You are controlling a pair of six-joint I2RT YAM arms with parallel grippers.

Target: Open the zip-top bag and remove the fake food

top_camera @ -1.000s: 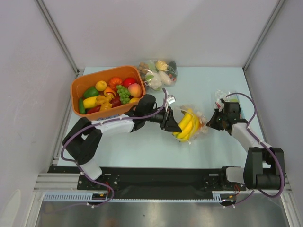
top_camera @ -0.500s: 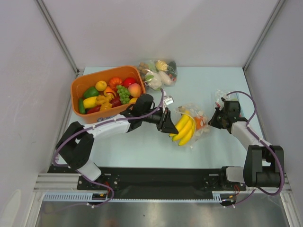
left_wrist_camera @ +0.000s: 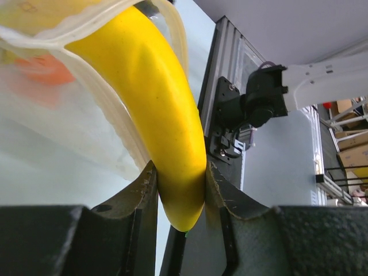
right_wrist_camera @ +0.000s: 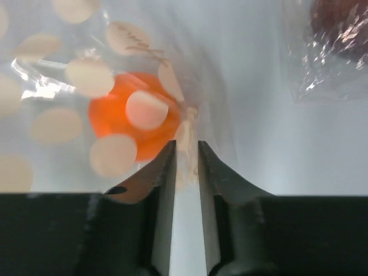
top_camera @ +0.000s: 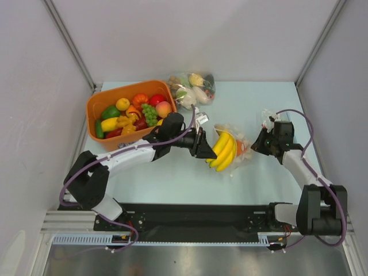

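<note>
My left gripper point(top_camera: 209, 152) is shut on the end of a yellow banana bunch point(top_camera: 223, 151), part of the fake food. In the left wrist view the banana point(left_wrist_camera: 155, 103) sits pinched between both fingers of the left gripper point(left_wrist_camera: 179, 172), and its upper part is still inside the mouth of the clear zip-top bag point(left_wrist_camera: 86, 86). The bag point(top_camera: 244, 144) lies right of the bananas with an orange piece point(top_camera: 240, 148) inside. My right gripper point(top_camera: 257, 144) is at the bag's right edge. Its jaws point(right_wrist_camera: 186, 146) stand slightly apart round a crumpled fold of film, close to the orange piece point(right_wrist_camera: 129, 123).
An orange basket point(top_camera: 94, 106) full of toy fruit stands at the back left. A second filled clear bag point(top_camera: 192, 89) lies behind it to the right. A small crumpled bag point(top_camera: 268, 118) with something dark red point(right_wrist_camera: 339, 20) lies beside the right wrist.
The left gripper has drawn the bananas up and slightly leftward, farther out of the bag. The right jaws, pinched shut on the bag's edge before, have parted a little.
</note>
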